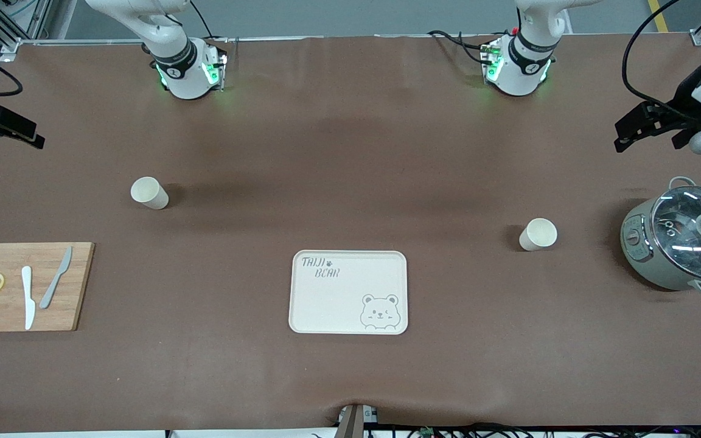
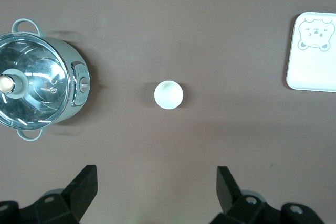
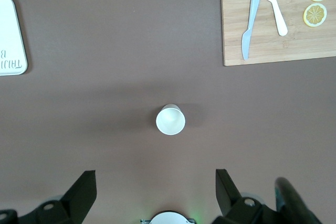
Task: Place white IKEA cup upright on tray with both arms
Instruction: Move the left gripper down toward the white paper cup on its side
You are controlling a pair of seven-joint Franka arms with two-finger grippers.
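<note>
Below each wrist camera, left claw (image 2: 156, 192) and right claw (image 3: 155, 192) gape over separate cups.

The flat cream-white rectangular tray (image 1: 348, 292) with rounded corners carries grey hand-drawn capitals reading "TAIJI BEAR" in two lines, "TAIJI" above "BEAR", with a small paw mark after the first word, set in the corner diagonally across from its grey bear-face drawing; in the right wrist view only "TAIJI" and the start of "BEAR" show on the tray's visible edge (image 3: 11, 35), and no other lettering or number can be read anywhere
</note>
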